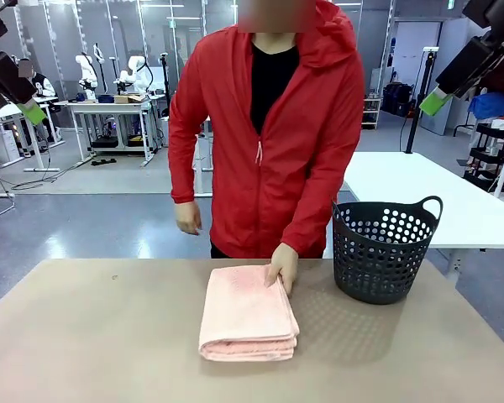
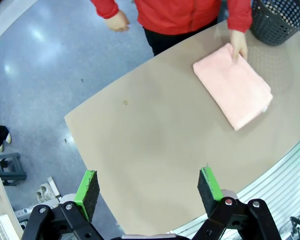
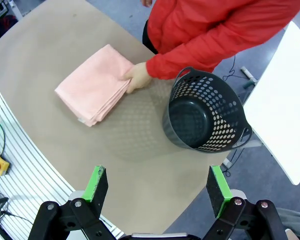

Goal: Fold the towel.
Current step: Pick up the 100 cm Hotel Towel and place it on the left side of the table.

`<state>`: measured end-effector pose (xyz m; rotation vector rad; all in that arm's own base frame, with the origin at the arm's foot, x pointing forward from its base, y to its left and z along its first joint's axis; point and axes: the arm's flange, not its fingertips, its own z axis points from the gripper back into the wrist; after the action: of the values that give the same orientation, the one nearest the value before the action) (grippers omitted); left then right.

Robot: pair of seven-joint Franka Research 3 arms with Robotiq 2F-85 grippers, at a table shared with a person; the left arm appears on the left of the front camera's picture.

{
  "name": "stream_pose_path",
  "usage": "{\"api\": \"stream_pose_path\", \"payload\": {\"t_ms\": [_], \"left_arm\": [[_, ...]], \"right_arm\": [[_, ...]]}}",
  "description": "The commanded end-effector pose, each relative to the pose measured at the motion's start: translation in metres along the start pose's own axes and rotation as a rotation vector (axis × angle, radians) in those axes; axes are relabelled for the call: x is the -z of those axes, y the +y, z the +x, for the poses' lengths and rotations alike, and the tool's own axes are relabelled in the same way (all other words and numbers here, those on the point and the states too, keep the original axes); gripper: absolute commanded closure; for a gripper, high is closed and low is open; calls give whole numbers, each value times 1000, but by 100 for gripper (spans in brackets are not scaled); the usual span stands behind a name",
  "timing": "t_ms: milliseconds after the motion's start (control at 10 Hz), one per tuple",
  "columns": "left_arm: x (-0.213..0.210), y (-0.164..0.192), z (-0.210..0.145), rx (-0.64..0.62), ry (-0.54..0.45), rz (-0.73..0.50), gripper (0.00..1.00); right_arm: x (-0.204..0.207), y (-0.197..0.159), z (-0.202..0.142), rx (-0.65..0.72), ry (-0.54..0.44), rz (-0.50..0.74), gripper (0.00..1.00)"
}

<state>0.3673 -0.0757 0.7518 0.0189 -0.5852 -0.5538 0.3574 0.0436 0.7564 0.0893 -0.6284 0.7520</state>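
Note:
The salmon-pink towel [image 1: 247,314] lies folded into a thick rectangle on the tan table [image 1: 92,336], near its middle. A person in a red jacket stands at the far side with one hand [image 1: 283,267] resting on the towel's far right corner. The same towel [image 2: 233,85] appears far off in the left wrist view and, as the towel [image 3: 93,84], under the hand in the right wrist view. My left gripper [image 2: 149,192] hovers high above the table's left part, open and empty. My right gripper [image 3: 157,187] hangs high over the right edge, open and empty too.
A dark perforated plastic basket [image 1: 384,248] with handles stands on the table right of the towel, empty inside [image 3: 190,120]. A white table [image 1: 437,197] stands behind it. The person's other hand [image 1: 187,217] hangs off the table.

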Motion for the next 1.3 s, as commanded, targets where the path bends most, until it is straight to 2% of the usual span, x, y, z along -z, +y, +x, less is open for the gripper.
{"api": "stream_pose_path", "payload": {"t_ms": [0,1200], "left_arm": [[-4,1,0,17,10,-3,0],[-4,1,0,17,10,-3,0]], "right_arm": [[-1,0,-2,-3,3,2,0],[-1,0,-2,-3,3,2,0]]}}
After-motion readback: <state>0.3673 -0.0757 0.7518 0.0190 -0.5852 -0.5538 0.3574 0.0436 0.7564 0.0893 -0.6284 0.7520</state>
